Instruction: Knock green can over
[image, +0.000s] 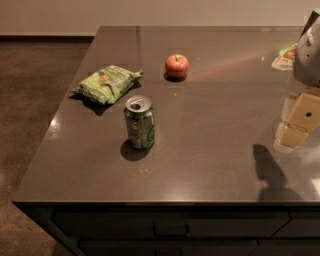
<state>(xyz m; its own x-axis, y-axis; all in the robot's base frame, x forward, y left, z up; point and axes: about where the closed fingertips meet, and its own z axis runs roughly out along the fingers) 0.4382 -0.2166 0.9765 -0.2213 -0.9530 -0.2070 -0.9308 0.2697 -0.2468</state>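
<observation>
The green can (140, 123) stands upright on the dark countertop (210, 150), left of centre, with its silver pull-tab top facing up and a white label patch on its side. My gripper (298, 122) is at the right edge of the view, well to the right of the can and apart from it, with pale tan finger blocks hanging above the counter. Its shadow falls on the counter below it.
A crinkled light-green chip bag (107, 82) lies behind and left of the can. A red apple (176, 65) sits behind the can near the middle. A pale gripper finger hangs at the far right. The counter's front edge (165, 202) has dark drawers below it, and its left edge drops to brown floor.
</observation>
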